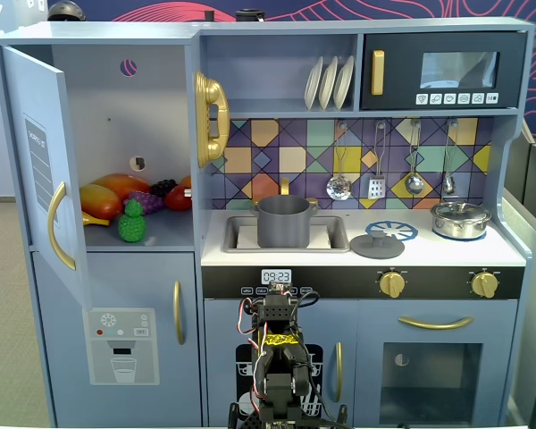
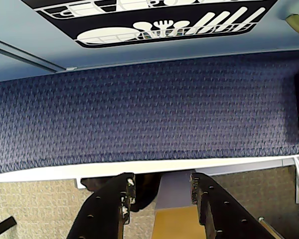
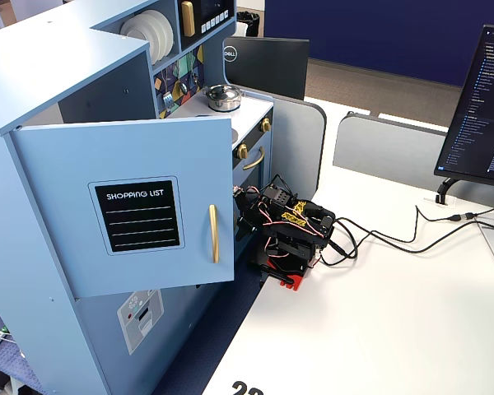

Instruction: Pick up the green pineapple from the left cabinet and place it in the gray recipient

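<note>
Nothing grasped yet: the folded arm's hand (image 2: 159, 199) hangs empty, fingers apart. Next it must reach up to the green pineapple (image 1: 132, 222) in the left cabinet (image 1: 152, 116).

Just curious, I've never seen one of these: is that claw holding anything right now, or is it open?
Claw: open and empty in the wrist view, its two fingers apart with nothing between them.

Bright, even light; perhaps slightly soft

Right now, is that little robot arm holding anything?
Nothing. The black two-finger gripper is open and empty; the bumpy green toy pineapple sits in the pale blue cabinet.
</note>
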You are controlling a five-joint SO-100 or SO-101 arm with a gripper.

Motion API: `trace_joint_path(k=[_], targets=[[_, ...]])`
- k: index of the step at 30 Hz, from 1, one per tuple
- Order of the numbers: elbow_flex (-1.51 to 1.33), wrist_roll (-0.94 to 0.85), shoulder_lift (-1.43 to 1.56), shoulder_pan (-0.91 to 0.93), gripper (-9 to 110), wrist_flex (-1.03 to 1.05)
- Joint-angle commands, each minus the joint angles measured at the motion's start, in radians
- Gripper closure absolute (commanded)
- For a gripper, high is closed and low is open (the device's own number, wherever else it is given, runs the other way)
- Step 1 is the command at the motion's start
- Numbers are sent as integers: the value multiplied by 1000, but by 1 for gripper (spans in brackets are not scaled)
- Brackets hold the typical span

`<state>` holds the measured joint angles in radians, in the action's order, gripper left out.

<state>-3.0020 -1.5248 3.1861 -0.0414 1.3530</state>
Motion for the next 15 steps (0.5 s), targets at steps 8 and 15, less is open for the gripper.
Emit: trace_joint_path(k=[8, 15], targets=[[0, 14, -8, 28, 100, 176], [0, 11, -8, 26, 101, 176]])
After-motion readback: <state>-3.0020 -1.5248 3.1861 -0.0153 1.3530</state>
